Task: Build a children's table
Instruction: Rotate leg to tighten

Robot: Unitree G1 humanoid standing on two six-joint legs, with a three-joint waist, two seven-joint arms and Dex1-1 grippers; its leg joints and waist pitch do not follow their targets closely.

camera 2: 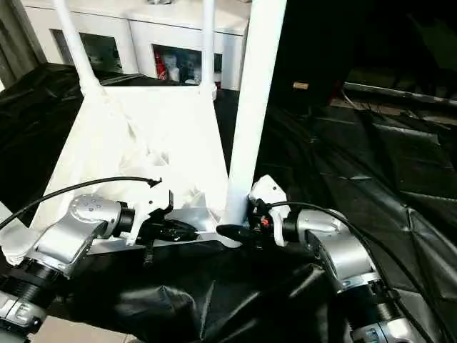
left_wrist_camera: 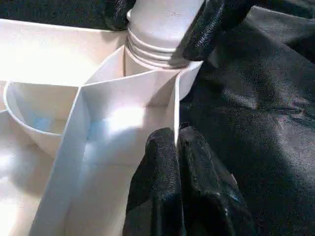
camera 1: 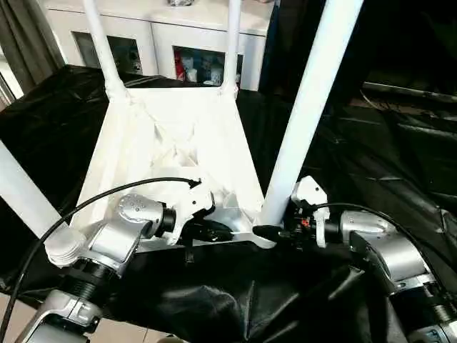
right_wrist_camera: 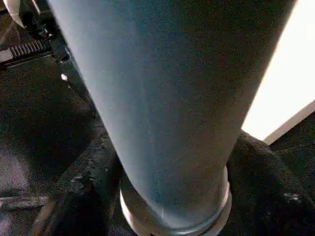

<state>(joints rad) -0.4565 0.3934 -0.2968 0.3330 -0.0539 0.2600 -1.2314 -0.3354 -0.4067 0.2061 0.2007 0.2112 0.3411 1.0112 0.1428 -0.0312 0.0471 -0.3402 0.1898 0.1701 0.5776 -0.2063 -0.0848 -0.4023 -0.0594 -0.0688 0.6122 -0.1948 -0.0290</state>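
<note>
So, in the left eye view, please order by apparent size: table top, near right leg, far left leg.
1. table top
2. near right leg
3. far left leg

The legs may be equal; the near one is closer to the camera.

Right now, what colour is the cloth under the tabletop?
Black cloth, seen best in the left eye view.

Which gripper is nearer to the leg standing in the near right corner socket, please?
Right. The right gripper straddles the base of that leg; the left gripper is shut on the tabletop rim beside the socket.
</note>
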